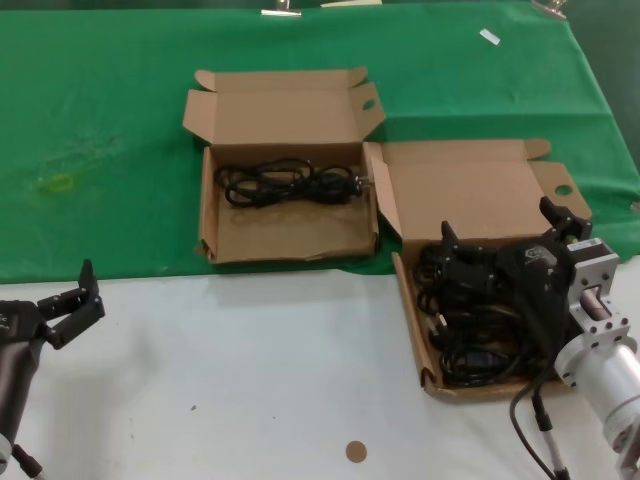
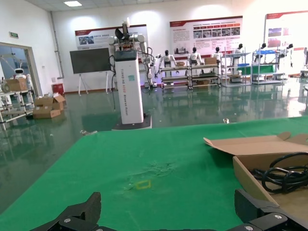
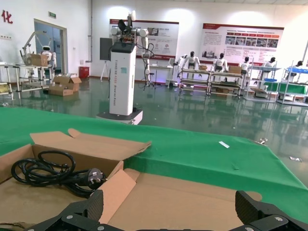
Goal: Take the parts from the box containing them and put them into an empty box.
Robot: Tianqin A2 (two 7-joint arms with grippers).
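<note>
The parts [image 1: 480, 320] are bundles of thin black coiled cable with plugs, heaped in the full box [image 1: 412, 330], a shallow brown cardboard mailer with its hinged lid open, standing at the near right, half on the white table [image 1: 250, 380] and half on the green cloth [image 1: 120, 150]. One more cable bundle [image 1: 285, 185] lies in the second box [image 1: 285, 240], farther back and to the left on the cloth, just beside the first.

The right gripper [image 1: 500, 245] hangs low over the heap, its fingers spread wide with nothing between them. The left gripper [image 1: 75, 305] is parked at the near left over the white table, also spread.

The right wrist view shows the lone bundle's plug [image 3: 94, 175] against the box wall; the left wrist view shows a yellowish mark [image 2: 143, 184] on the cloth.
</note>
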